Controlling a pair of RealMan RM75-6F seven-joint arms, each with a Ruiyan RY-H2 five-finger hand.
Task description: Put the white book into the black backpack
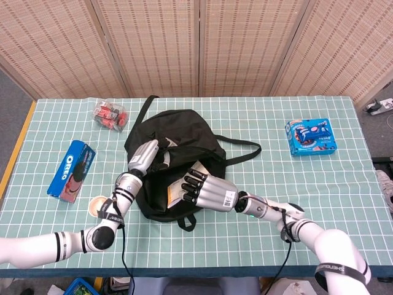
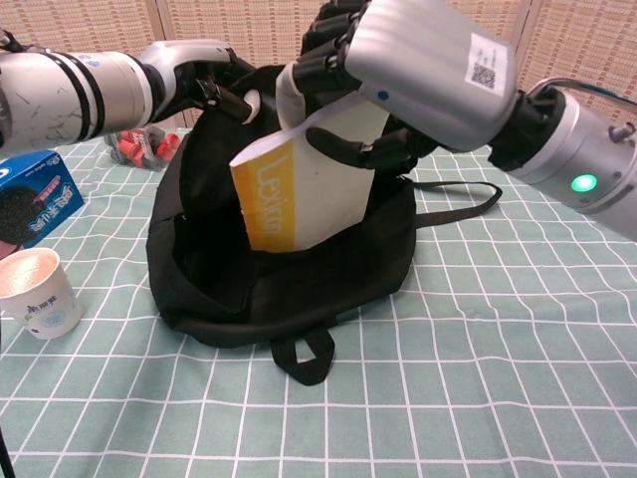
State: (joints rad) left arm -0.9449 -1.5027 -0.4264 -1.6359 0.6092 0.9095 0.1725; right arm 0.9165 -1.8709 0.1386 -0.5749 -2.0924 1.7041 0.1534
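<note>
The black backpack (image 1: pixel 184 132) (image 2: pixel 328 269) lies on the table with its mouth open toward me. My left hand (image 1: pixel 146 157) (image 2: pixel 199 75) grips the upper flap and holds it lifted. My right hand (image 1: pixel 206 187) (image 2: pixel 398 70) holds the white book (image 1: pixel 184 184) (image 2: pixel 309 184), which has a yellow spine reading "Lexicon". The book is tilted, spine down and leftward, with its lower part inside the bag's opening.
A blue Oreo box (image 1: pixel 72 169) (image 2: pixel 30 204) and a small cup (image 1: pixel 98 205) (image 2: pixel 35 294) sit at the left. A red snack pack (image 1: pixel 110 115) lies at the back left, a blue cookie box (image 1: pixel 311 136) at the right. A backpack strap (image 1: pixel 239 150) trails right.
</note>
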